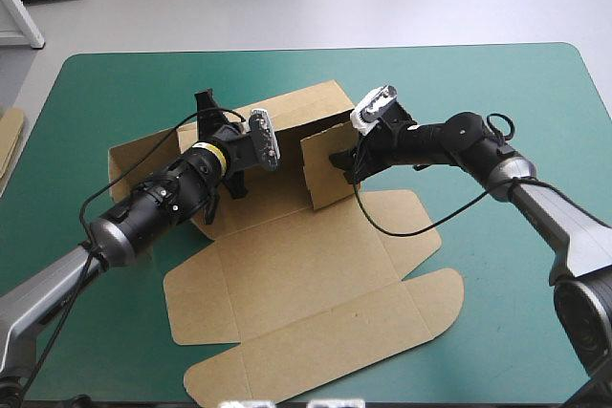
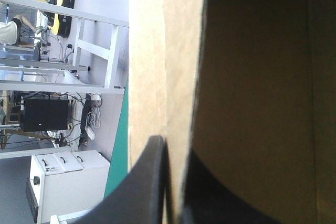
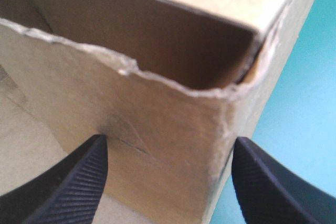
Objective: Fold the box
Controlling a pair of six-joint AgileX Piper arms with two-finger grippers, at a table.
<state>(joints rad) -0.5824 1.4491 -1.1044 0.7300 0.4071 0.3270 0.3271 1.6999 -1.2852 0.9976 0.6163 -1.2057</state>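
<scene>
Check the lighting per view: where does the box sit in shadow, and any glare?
High view: even light, no glare on the teal-green cover; the box shows only soft shade at its raised walls. Left wrist view: the wall's inner face is deep in shadow, its outer strip lit. Right wrist view: the raised corner's inside is dark, the outer wall bright.

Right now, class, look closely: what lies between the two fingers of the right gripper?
A raised wall of the box, close to its corner, stands between the fingers of the right gripper, which are open. The right wrist view shows this.
</scene>
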